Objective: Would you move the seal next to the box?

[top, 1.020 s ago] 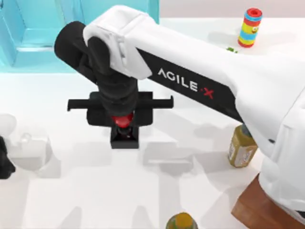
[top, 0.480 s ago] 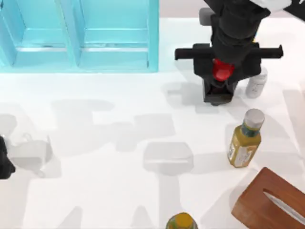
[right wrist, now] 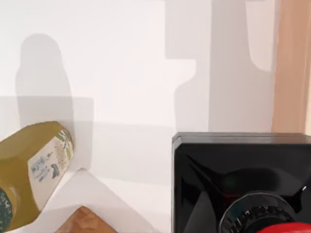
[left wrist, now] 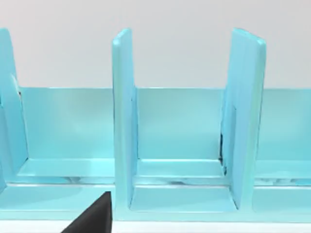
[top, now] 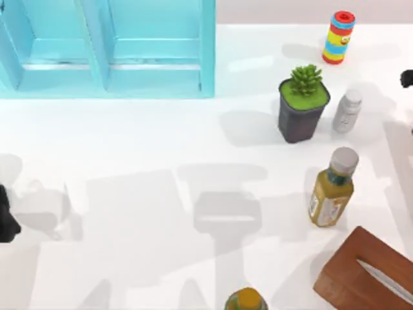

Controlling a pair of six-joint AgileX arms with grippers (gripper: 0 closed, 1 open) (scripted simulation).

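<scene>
Fingers of the right gripper hidden behind the seal [right wrist: 233, 179] in the right wrist view, so cannot tell the gap directly; judged clamped on the red knob [right wrist: 291, 228], going by the black block hanging close under the wrist and well clear of the surface [right wrist: 121, 73]. Seal aloft, then, not yet set down. Below it, a yellow bottle [right wrist: 34, 170] and a brown corner of the box [right wrist: 85, 221], both near. From above, box [top: 352, 268] at the lower right corner of the surface, that bottle [top: 331, 188] standing near its far side, a second bottle [top: 245, 300] at the lower edge to its left. Step in hand, as judged: carry over and lower beside the box. Best done by aiming for the bare patch just right of the box, away from the two bottles. Keep the seal upright and come down straight. Seat the block flat before letting go, near the wooden side without nudging it. Mind the yellow bottle, tall and likely to tip at a brush from the arm; likewise the plant [top: 302, 106] farther back. Left gripper [top: 5, 219] parked at the left edge, facing the cabinet [left wrist: 124, 121].
</scene>
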